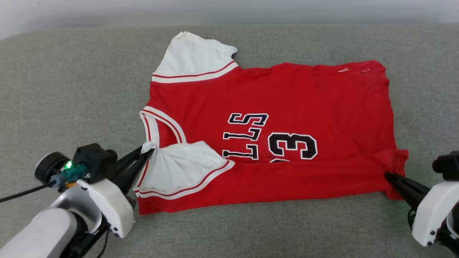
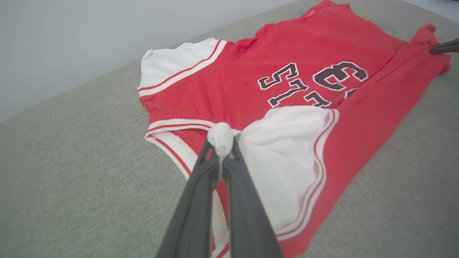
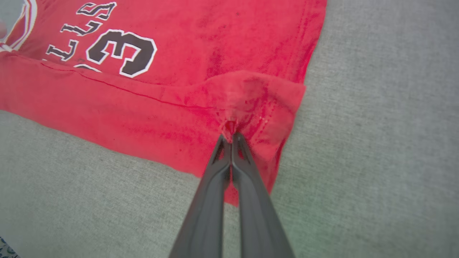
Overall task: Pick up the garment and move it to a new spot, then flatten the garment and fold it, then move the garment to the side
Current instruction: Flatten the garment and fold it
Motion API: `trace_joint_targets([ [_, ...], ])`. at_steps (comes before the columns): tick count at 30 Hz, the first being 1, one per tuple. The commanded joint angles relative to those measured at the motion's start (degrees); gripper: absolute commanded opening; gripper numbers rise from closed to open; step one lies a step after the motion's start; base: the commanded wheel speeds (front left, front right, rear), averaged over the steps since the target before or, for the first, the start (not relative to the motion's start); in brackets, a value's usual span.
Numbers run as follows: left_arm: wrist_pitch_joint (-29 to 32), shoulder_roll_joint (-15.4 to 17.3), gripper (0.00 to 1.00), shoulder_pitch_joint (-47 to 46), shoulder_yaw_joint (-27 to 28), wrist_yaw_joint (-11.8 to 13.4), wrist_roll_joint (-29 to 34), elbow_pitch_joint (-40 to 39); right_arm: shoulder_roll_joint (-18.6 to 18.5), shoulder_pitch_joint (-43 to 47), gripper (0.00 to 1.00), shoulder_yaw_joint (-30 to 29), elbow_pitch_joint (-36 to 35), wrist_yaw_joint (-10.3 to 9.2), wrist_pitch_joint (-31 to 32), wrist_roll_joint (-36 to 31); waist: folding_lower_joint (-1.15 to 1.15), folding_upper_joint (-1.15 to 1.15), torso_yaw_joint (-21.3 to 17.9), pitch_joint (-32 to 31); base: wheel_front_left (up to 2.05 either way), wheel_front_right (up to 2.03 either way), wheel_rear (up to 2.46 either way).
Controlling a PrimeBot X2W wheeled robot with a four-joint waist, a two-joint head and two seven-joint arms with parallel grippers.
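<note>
My left gripper [image 1: 147, 151] pinches the tip of the near sleeve [image 1: 179, 168], my right gripper [image 1: 388, 175] the near hem corner [image 1: 397, 159], so the shirt [image 1: 287, 96] stretches lengthwise between them across the grey cushion's [image 1: 71, 89] middle

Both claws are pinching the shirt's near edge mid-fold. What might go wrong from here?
The left claw grips only a small wad of the white sleeve, so it may slip free. The hem corner of the garment is bunched at the right claw, so a wrinkle could get folded in. Uneven pulling could skew the fold line.
</note>
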Motion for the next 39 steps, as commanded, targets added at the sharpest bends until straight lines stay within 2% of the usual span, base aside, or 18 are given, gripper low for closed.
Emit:
trace_joint_targets([
  [1, -0.2, -1.17, 0.0, -1.41, -0.51, -0.46, 0.06, 1.08, 0.07, -1.47, 0.0, 0.33, 0.29, -0.02, 0.64, -0.91, -0.01, 0.0, -0.04, 1.0, 0.0, 0.0, 0.0],
  [11, -2.9, -5.95, 0.0, -6.78, -2.58, -1.7, 2.88, 12.11, 1.66, -5.78, 0.0, 1.91, 3.0, -0.02, 2.76, -2.13, -0.01, 0.0, 0.44, 2.57, 0.0, 0.0, 0.0],
  [12, -2.95, -6.31, 0.33, -6.87, -2.65, -1.68, 2.67, 13.21, 1.75, -5.99, 0.15, 2.0, 3.54, -0.02, 3.06, -2.22, -0.01, 0.0, 0.47, 2.43, 0.0, 0.0, 0.0],
  [13, -2.87, -6.56, 0.91, -6.89, -2.74, -1.5, 2.58, 14.24, 1.84, -6.33, 1.0, 2.01, 4.05, -0.02, 3.08, -2.49, -0.01, 0.0, 0.51, 2.25, 0.0, 0.0, 0.0],
  [14, -2.12, -7.07, 1.0, -6.54, -2.82, -1.35, 1.62, 15.35, 2.03, -6.7, 1.0, 2.11, 4.52, -0.02, 3.18, -2.65, -0.01, 0.0, 0.57, 1.96, 0.0, 0.0, 0.0],
  [20, -1.48, -8.27, 1.0, -4.82, -2.82, 0.26, 0.31, 17.07, 2.56, -6.83, 1.0, 2.22, 5.33, -0.02, 4.36, -3.26, -0.01, 0.0, 1.08, -0.89, 0.0, 0.0, 0.0],
  [26, -0.55, -8.19, 1.0, 0.05, -1.46, 3.89, -3.0, 13.18, 2.88, -4.2, 1.0, 0.06, 3.05, -0.02, 6.46, -4.85, -0.01, 0.0, 1.49, -4.07, 0.0, 0.0, 0.0],
  [33, 3.53, -6.04, 1.0, 6.13, -0.92, 9.41, -5.49, 5.57, 5.62, -0.09, 1.0, -5.38, -3.39, -0.02, 8.83, -8.78, -0.01, 0.0, 1.2, -4.67, 0.0, 0.0, 0.0],
  [34, 3.53, -6.04, 1.0, 6.13, -0.92, 9.41, -5.49, 5.57, 5.62, -0.09, 1.0, -5.38, -3.39, -0.02, 8.83, -8.78, -0.01, 0.0, 1.2, -4.67, 0.0, 0.0, 0.0],
  [39, 8.48, -4.33, 1.0, 8.85, -1.34, 12.61, -7.25, 3.53, 8.12, 1.46, 1.0, -8.71, -8.76, -0.02, 9.85, -11.59, -0.01, 0.0, -0.04, -2.73, 0.0, 0.0, 0.0],
])
